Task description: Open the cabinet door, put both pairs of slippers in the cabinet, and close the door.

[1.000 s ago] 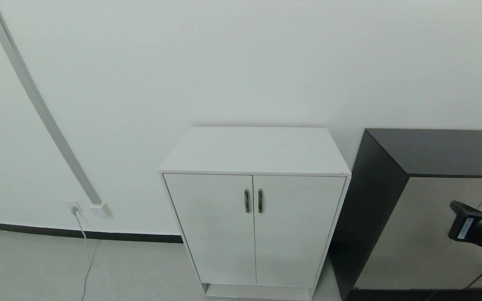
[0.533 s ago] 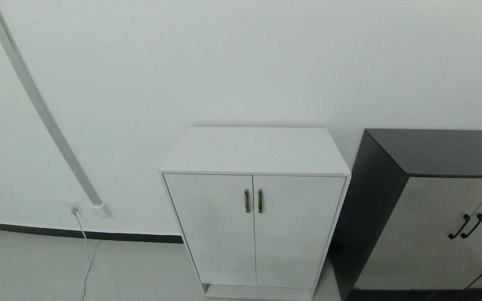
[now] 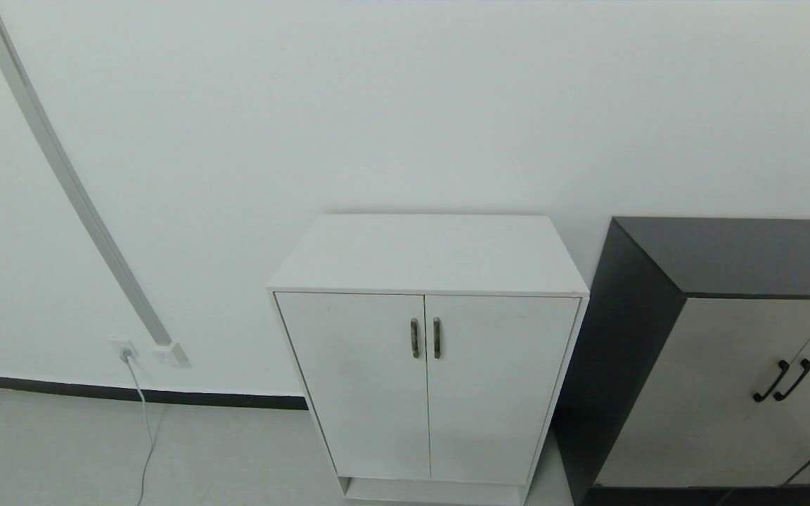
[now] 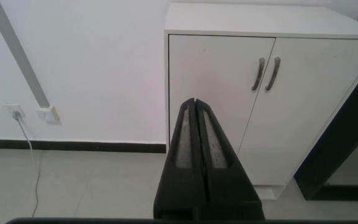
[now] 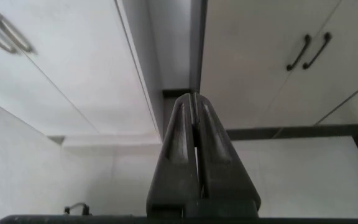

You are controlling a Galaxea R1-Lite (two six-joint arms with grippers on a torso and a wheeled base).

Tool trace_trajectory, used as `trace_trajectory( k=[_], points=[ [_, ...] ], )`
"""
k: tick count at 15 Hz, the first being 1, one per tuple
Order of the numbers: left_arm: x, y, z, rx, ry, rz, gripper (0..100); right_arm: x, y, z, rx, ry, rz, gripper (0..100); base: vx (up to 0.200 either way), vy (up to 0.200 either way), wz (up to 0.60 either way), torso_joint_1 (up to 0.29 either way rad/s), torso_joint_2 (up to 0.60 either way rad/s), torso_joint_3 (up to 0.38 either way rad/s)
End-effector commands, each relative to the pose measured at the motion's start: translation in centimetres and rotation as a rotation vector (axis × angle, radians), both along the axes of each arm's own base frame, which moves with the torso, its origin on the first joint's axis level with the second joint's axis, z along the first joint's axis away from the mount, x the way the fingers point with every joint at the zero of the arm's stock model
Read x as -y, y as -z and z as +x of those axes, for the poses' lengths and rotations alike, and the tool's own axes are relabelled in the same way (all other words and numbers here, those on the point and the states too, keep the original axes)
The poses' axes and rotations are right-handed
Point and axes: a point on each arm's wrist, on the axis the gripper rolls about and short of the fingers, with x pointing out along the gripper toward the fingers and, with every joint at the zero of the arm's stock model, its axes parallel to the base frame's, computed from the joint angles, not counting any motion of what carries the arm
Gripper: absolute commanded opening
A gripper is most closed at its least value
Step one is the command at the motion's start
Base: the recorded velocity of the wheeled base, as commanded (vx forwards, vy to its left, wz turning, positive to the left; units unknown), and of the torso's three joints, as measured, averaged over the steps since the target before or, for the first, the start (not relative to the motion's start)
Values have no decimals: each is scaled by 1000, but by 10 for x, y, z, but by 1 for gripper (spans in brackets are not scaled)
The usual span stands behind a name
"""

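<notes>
Ahead, cabinet (image 3: 377, 386) just beside black unit (image 3: 626, 351).

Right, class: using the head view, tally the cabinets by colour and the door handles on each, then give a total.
White cabinet: 1
Black cabinet: 1
White cabinet's door handles: 2
Black cabinet's door handles: 2
Total: 6
</notes>
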Motion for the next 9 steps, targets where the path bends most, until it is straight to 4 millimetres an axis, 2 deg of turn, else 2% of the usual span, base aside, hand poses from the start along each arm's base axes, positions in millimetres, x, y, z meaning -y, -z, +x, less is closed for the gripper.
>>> trace_trajectory(
  k=[1, 7, 9],
  points=[
    [0, 0, 0, -1, -1, -1, 0, 1, 6, -20, 59, -5, 11, 0, 0, 0, 0, 0, 0, 0],
    [0, 0, 0, -1, -1, -1, 0, 3, 36, -42, 38, -31, 22, 0, 0, 0, 0, 0, 0, 0],
    [0, 0, 0, -1, -1, -1, 0, 3, 35, -43, 52, -38, 66, 0, 0, 0, 0, 0, 0, 0]
  ],
)
